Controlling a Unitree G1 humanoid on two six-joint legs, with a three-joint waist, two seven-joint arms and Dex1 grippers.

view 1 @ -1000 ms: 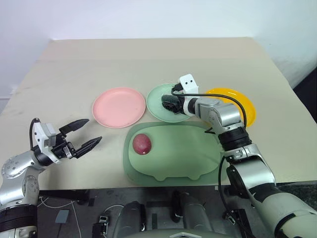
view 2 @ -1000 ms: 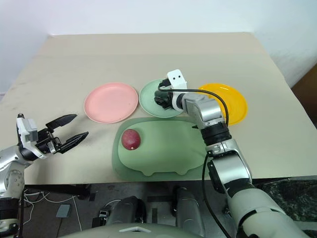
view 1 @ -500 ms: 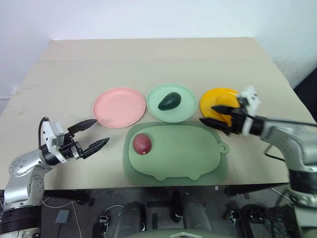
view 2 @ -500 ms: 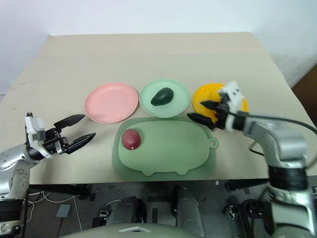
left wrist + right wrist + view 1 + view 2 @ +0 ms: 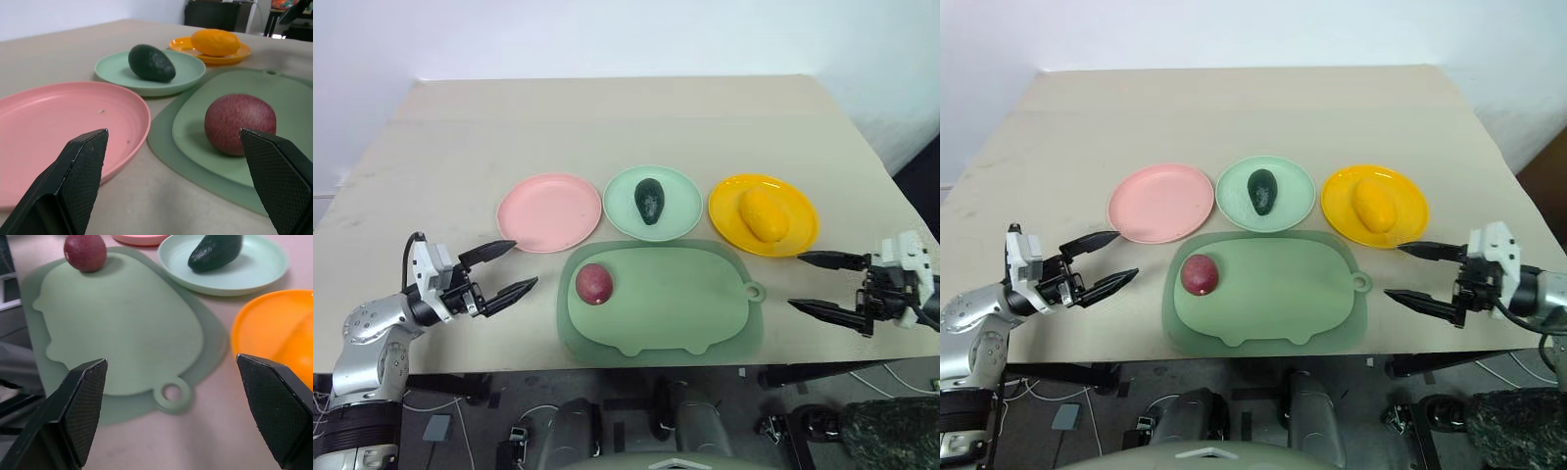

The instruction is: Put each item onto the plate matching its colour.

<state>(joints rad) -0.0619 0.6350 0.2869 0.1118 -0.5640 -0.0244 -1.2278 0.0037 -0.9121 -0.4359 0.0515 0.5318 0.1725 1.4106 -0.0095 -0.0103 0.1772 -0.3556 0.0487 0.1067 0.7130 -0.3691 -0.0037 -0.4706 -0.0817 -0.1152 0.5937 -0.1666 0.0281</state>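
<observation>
Both grippers, left (image 5: 499, 269) and right (image 5: 826, 284), gape empty at the table's (image 5: 607, 127) near corners; avocado (image 5: 649, 200) on green plate (image 5: 680, 188); mango (image 5: 759, 213) on yellow plate (image 5: 800, 227); red fruit (image 5: 594, 284) on mat (image 5: 685, 304); pink plate (image 5: 548, 211) bare.

This looks like a robot test room or lab rather than a home. A plain beige table (image 5: 607, 127) stands against bare white walls (image 5: 626, 34), with nothing decorative on it. Its contents are laid out like a trial: three coloured plastic plates in a row across the middle and a sage-green mat (image 5: 661, 304) at 6 o'clock of them. Under the table's near edge, at 7 o'clock, loose cables (image 5: 460, 411) trail over a dark floor. Past the table's far end, the left wrist view shows dark furniture (image 5: 220, 12), possibly desks or chairs, too distant to identify.
</observation>
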